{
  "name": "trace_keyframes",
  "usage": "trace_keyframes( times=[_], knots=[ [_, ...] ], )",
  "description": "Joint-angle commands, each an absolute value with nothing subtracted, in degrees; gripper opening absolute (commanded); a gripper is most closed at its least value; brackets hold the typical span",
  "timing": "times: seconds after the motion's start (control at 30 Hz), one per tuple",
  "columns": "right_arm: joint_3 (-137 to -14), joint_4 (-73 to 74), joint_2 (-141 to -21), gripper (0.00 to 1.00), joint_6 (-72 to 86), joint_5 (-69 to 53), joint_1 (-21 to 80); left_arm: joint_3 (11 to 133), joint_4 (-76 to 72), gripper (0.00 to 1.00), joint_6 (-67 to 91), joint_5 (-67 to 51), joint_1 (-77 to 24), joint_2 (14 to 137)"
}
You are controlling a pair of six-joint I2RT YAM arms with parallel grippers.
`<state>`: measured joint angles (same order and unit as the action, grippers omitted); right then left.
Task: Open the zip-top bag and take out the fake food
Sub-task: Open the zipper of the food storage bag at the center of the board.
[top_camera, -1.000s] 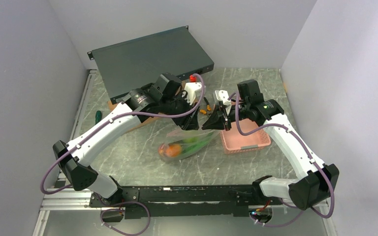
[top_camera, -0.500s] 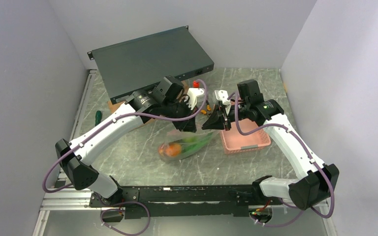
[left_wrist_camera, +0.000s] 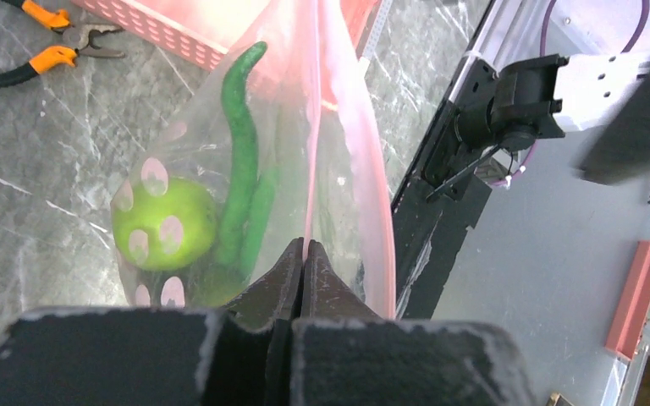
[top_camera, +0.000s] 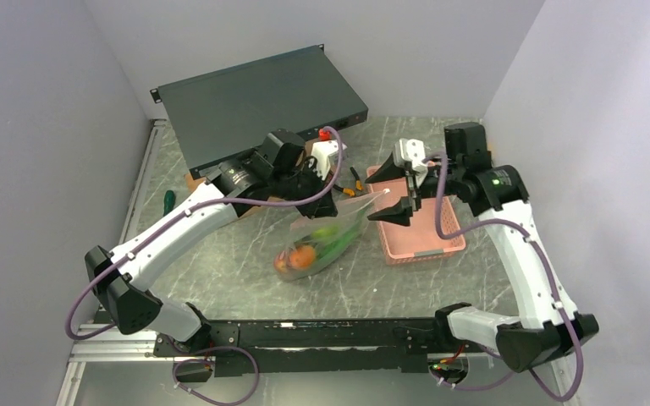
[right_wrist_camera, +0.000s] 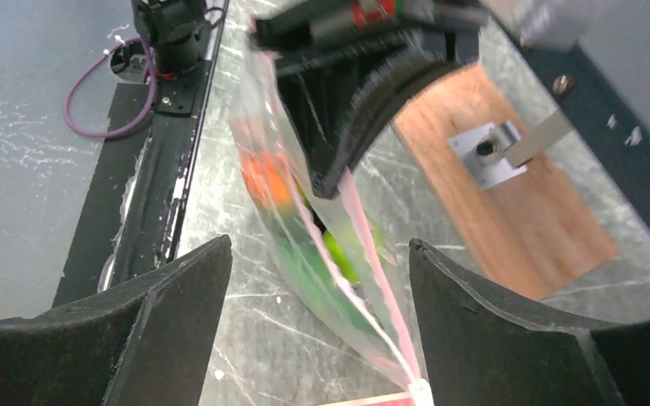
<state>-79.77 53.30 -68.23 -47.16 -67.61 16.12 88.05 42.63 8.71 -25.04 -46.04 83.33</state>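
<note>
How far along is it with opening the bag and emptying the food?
Done: left gripper clamps the rim of the zip-top bag. In hand: right gripper open beside it, gripping nothing. Left: with the seal already open, remove the fake food, all inside.

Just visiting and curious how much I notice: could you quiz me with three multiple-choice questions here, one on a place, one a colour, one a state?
1. Where is the green apple? A inside the zip-top bag; B lying loose outside it; C hanging in mid-air
2. What colour are the handles of the pliers? A blue; B white; C orange
3. The right gripper is: A shut on the bag; B open, gripping nothing; C out of sight
Answers: 1 A, it shows through the dotted plastic; 2 C, both grips are orange; 3 B, its fingers stand far apart.
</note>
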Motion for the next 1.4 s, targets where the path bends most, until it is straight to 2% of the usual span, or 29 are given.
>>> trace_keyframes(
  times=[0.0,0.1,0.2,0.3,0.4,0.5,0.63,0.93,1.13,1.23,1.37],
  knots=[
    [-87.65,67.83,-65.72,0.79,-56.63,-68.67,16.34,85.6,34.71,0.0,12.6,-25.57,-45.83,79.99],
    [-90.93,73.25,-66.23,0.78,-58.68,-68.71,17.55,82.75,31.13,0.0,14.41,-26.25,-45.82,78.52],
    [-88.19,67.91,-65.59,0.73,-49.82,-68.95,21.47,79.0,27.15,0.0,16.67,-27.5,-45.84,77.27],
    [-83.34,57.35,-64.86,0.58,-37.96,-68.21,23.91,76.08,23.45,0.0,18.69,-27.81,-45.94,76.21],
    [-80.71,50.04,-65.16,0.34,-30.1,-65.02,24.0,73.27,20.16,0.0,20.61,-27.84,-46.19,74.92],
    [-78.13,42.91,-65.1,0.18,-22.71,-60.23,23.93,72.26,19.2,0.0,21.55,-27.27,-46.9,74.44],
    [-75.22,37.9,-65.46,0.04,-17.94,-54.16,23.91,71.13,18.17,0.0,22.47,-26.32,-47.72,74.07],
    [-71.47,45.24,-67.14,0.0,-27.26,-49.6,27.05,69.89,16.41,0.0,23.81,-23.96,-48.28,73.65],
    [-70.93,48.94,-69.06,0.0,-31.45,-45.46,30.91,74.5,19.73,0.0,20.9,-17.7,-48.63,74.81],
    [-73.88,46.46,-72.24,0.0,-29.66,-41.41,31.11,80.39,24.32,0.0,17.22,-13.18,-48.62,76.88],
    [-84.29,47.07,-78.97,0.03,-29.22,-37.36,30.98,88.86,30.26,0.0,12.95,-5.51,-47.95,79.8]
  ],
)
